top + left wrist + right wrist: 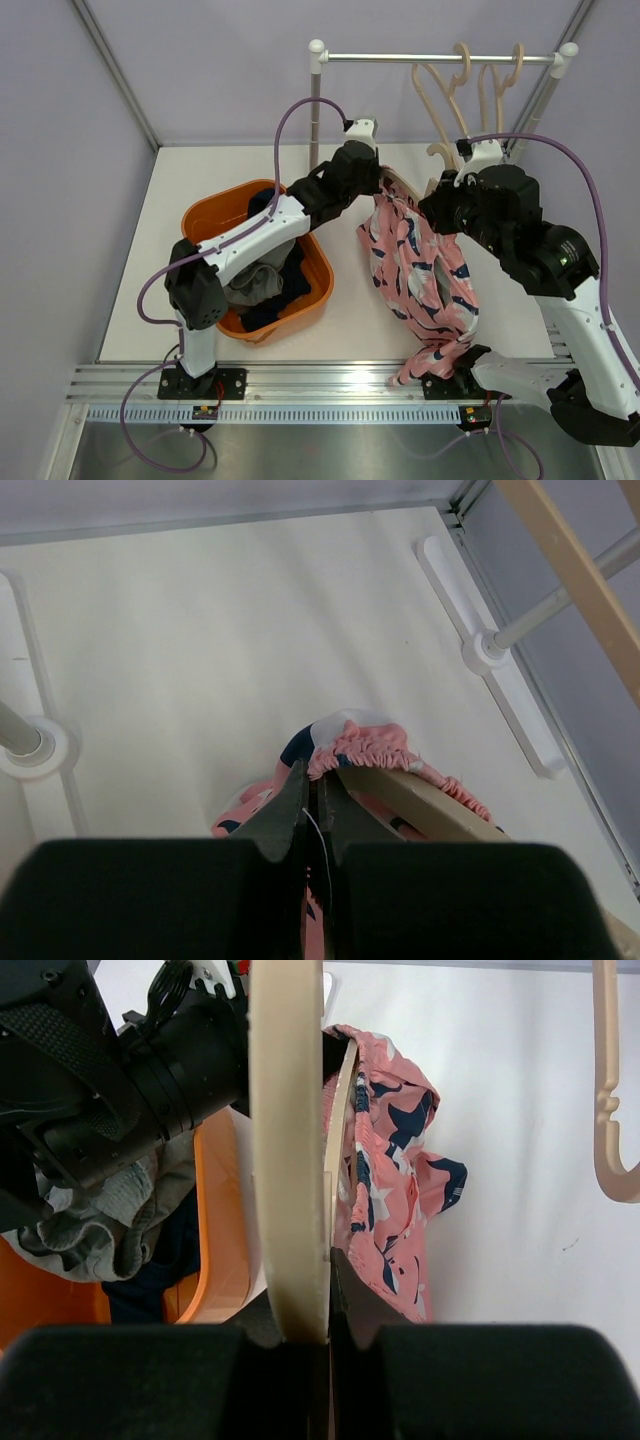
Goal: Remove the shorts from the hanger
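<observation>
The pink patterned shorts (420, 270) hang on a cream wooden hanger (290, 1110) and trail down to the table's front edge. My left gripper (378, 186) reaches over the basket and is shut on the shorts' pink elastic waistband (365, 742), right beside the hanger's bar (425, 802). My right gripper (437, 207) is shut on the hanger and holds it above the table; the shorts (390, 1190) hang just beyond its fingers. The grey shorts (262, 283) and the navy shorts (295, 272) lie in the orange basket (215, 212).
A clothes rack with a metal rail (440, 58) stands at the back, with two bare wooden hangers (450, 90) on it. Its post (315, 110) and feet (495, 670) stand on the white table. The table's metal front rail (330, 385) runs below.
</observation>
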Tool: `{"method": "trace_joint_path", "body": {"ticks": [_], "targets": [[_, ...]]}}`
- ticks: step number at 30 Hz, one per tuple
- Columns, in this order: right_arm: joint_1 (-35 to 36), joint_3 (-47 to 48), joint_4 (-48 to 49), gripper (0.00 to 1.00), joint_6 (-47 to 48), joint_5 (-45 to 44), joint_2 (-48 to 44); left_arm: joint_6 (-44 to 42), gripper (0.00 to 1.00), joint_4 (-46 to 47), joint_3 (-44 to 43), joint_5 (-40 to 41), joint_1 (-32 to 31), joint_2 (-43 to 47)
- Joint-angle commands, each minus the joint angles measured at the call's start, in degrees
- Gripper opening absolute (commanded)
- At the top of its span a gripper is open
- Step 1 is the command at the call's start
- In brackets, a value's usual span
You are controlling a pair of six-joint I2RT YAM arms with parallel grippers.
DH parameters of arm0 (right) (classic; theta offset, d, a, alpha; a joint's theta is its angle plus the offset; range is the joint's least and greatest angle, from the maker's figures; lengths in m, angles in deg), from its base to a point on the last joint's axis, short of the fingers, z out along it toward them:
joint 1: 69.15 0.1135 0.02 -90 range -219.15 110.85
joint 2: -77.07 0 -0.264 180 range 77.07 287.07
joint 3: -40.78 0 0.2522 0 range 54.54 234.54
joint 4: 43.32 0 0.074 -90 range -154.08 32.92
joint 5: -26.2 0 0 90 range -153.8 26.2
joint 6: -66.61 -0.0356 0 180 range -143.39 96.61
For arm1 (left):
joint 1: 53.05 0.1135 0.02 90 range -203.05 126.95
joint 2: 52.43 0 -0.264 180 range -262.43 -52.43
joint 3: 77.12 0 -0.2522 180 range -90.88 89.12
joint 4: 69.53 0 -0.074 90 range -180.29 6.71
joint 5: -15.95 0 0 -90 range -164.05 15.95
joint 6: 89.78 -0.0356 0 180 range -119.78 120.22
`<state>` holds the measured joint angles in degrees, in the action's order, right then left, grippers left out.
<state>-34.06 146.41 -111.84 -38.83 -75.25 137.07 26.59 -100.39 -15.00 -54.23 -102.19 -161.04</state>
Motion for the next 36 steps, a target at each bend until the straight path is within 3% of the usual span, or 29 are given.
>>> {"method": "trace_joint_path", "body": {"ticks": [1,7,21,26,36], "targets": [[0.9,3.4,2.5,0.00,-1.0,2.1,-3.6,-1.0,0.00,-0.7,0.1,1.4,4.1,-1.6],[0.9,3.9,1.8,0.00,-1.1,2.3,-4.2,-0.4,0.00,0.5,1.4,0.5,4.8,-2.4],[0.9,4.3,0.0,0.00,-1.3,2.4,-5.5,-2.3,0.00,-3.5,-6.3,-1.0,8.4,-7.0],[0.9,3.4,1.9,0.00,-0.9,1.2,-4.7,-1.8,0.00,3.6,3.8,-5.3,7.3,-0.2],[0.9,2.8,9.8,0.00,1.2,-3.2,2.7,-7.1,0.00,3.1,15.8,-9.5,-2.9,17.5]]}}
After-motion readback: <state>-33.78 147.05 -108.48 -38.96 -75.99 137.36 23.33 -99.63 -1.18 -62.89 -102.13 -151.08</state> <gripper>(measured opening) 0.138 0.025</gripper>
